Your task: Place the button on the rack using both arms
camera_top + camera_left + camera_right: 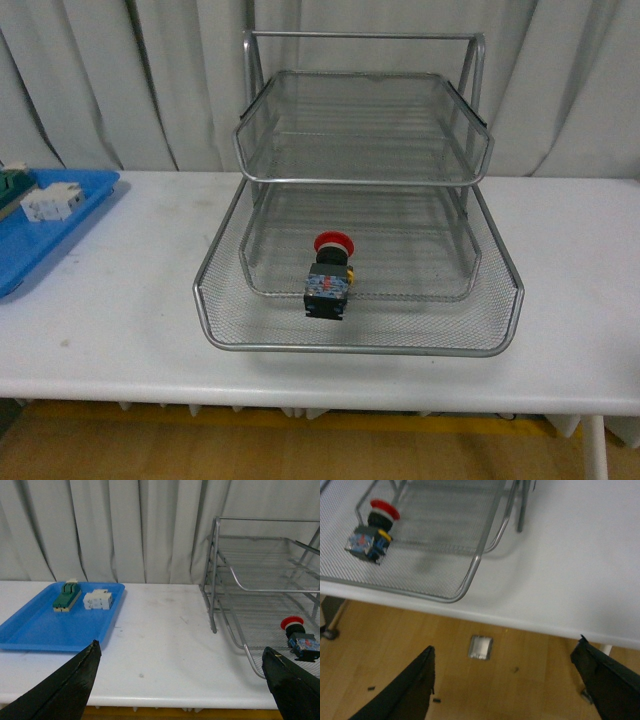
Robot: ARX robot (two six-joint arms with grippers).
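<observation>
The button [329, 272] lay on its side in the rack's [360, 345] pulled-out bottom tray, red cap toward the far side, long axis running near to far. Both grippers, left [182, 680] and right [507, 687], hung wide and empty, well clear of it, and I judged the right one nearer.

White table [110, 330], blue plastic tray [35, 630] holding green-and-cream terminal block [66, 597] beside white blocky part [97, 600], grey curtain [125, 530] behind

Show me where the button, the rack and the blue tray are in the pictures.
button [332, 243], front view, on its red cap.
rack [358, 348], front view, on the front rim of the lowest tray.
blue tray [40, 630], left wrist view, on its bare floor.
</observation>
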